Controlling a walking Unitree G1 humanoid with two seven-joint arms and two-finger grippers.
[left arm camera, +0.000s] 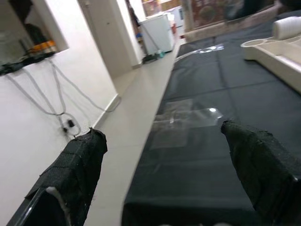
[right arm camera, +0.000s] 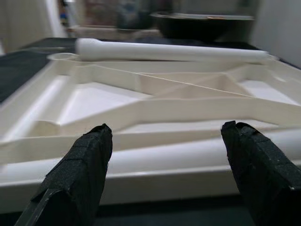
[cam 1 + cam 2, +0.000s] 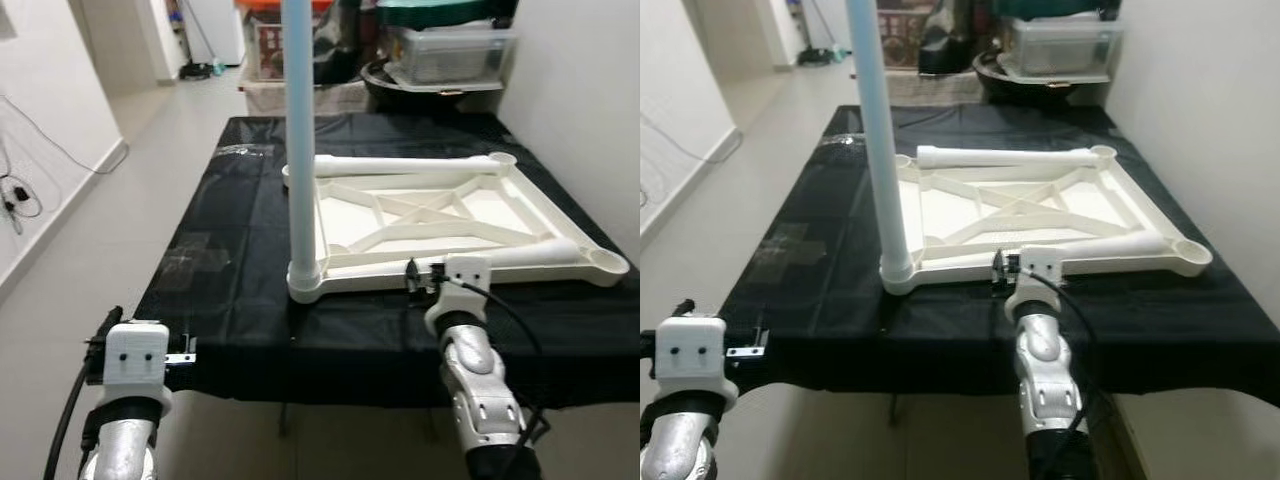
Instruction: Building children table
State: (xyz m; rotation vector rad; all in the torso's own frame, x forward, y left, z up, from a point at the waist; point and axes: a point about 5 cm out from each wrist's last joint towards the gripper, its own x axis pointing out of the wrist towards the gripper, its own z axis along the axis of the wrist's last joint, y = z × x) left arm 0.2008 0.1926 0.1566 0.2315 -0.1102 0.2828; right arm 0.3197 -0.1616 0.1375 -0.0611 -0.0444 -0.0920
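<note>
One leg (image 3: 300, 150) stands upright in the upturned white tabletop (image 3: 440, 215) on the black bench (image 3: 220, 270).
Right gripper (image 2: 164, 155), fingers apart, faces its near edge; left gripper (image 1: 164, 165), also apart, hovers at eight o'clock. Storage boxes (image 3: 450, 50) crowd twelve o'clock.

Left arm (image 3: 125, 440), lower left of the head view: ribbed silver metal forearm, capped by a white plastic block with rounded corners and two small dark screw holes on its face. A black cable runs down its outer side. A small bright metal bracket projects from the block's inner edge.

Right arm (image 3: 480, 385), lower centre-right: segmented silver shell with dark seams, black collar near the frame bottom, the same white block on top. A black cable loops from the block along the outer side.

Left gripper (image 1: 169, 174) and right gripper (image 2: 164, 172): fingers (image 2: 82, 176) are black with a coarse, gridded, matte texture, their tips blunt.
</note>
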